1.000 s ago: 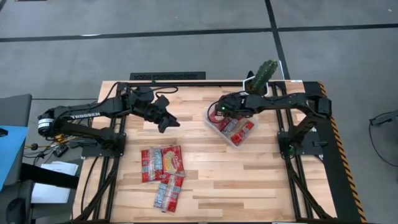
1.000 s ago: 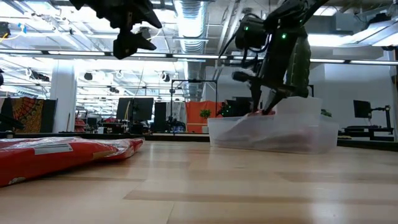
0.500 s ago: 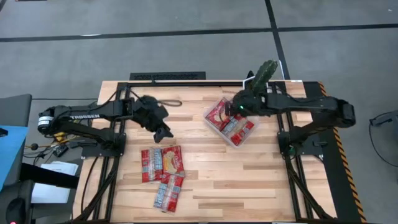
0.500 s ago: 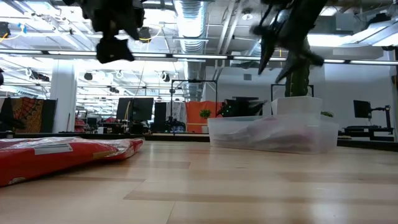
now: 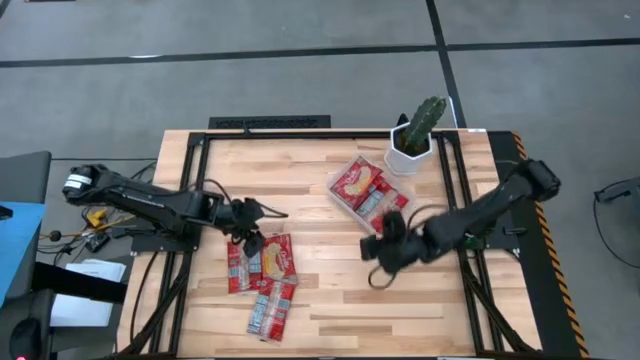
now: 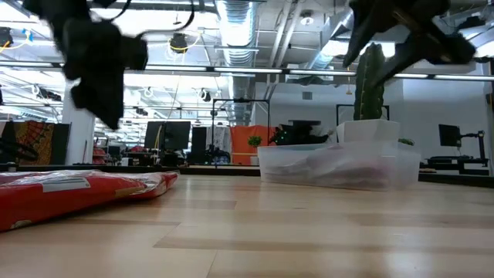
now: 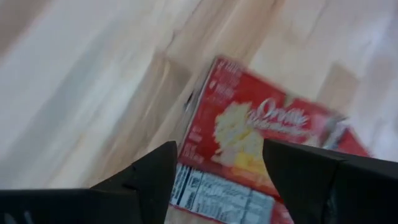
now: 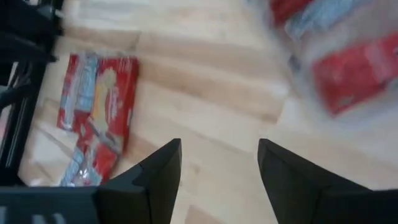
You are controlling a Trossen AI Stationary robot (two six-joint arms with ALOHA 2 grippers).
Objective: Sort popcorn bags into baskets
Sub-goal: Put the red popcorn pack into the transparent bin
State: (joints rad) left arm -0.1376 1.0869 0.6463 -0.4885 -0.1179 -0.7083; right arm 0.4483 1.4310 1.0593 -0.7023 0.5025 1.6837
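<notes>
- Clear tray (image 5: 344, 200) sits right of centre in the high view, just below the potted cactus (image 5: 417, 128); it already holds several popcorn bags, 1 with a yellow-orange picture (image 5: 357, 184) lying on top, so sorting looks part done
- Loose pile of popcorn bags (image 5: 262, 277) lies lower left of centre on the wooden table (image 5: 330, 300), about 3 packets overlapping, well apart from the tray; these look like the remaining work
- Left gripper (image 5: 247, 235) is low at the top edge of that pile, arm stretched flat from the left frame edge; probably placed to take the nearest packet
- Left wrist view: fingers (image 7: 149, 177) apart, nothing between them, an Orville-type bag (image 7: 249, 146) showing in the gap
- Right gripper (image 5: 381, 252) sits below the tray, between tray and pile, arm folded in from the right side; it carries nothing
- Right wrist view: fingers (image 8: 152, 174) spread and empty, pile in the upper left, tray contents blurred in the upper right
- Low view: both grippers off the tabletop, 1 bag (image 6: 77, 193) flat at lower left
</notes>
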